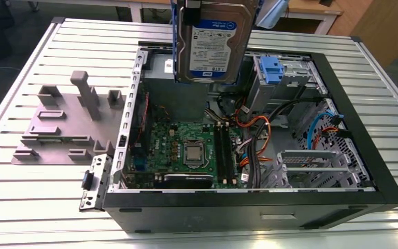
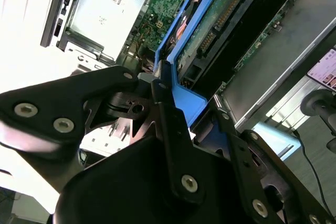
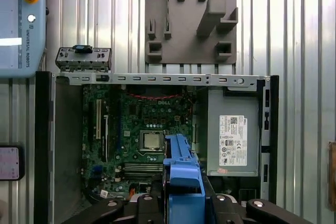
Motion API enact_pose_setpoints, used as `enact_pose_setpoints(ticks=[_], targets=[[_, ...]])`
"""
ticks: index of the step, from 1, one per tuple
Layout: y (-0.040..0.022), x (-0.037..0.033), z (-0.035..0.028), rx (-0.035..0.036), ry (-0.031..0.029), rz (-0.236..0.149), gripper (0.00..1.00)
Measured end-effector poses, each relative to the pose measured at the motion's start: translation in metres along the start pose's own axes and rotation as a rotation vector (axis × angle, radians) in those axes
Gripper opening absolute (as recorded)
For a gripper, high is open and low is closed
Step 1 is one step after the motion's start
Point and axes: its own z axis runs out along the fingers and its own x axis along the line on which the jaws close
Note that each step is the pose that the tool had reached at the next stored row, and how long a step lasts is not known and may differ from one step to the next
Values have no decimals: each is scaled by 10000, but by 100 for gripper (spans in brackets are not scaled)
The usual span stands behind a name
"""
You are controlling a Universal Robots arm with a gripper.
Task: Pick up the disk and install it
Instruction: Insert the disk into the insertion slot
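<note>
The disk hangs upright above the open computer case, its white-and-blue label facing the exterior view and its blue bracket along the edges. My gripper grips it from above at the picture's upper edge. In the second wrist view the black fingers clamp the blue bracket, and the disk's circuit-board side runs away from the gripper. In the first wrist view the gripper holds the bracket over the motherboard.
A blue caddy sits in the case's upper drive bay. The grey power supply fills one corner. Cables cross beside the motherboard. A grey fixture plate lies on the slatted table at the exterior view's left. A control panel with a red button borders the table.
</note>
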Motion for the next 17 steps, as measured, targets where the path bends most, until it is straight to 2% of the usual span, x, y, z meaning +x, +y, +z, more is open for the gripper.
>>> enact_pose_setpoints(ticks=[13,17], targets=[[0,7,0,0,0,1,36],[-38,7,0,0,0,-1,36]])
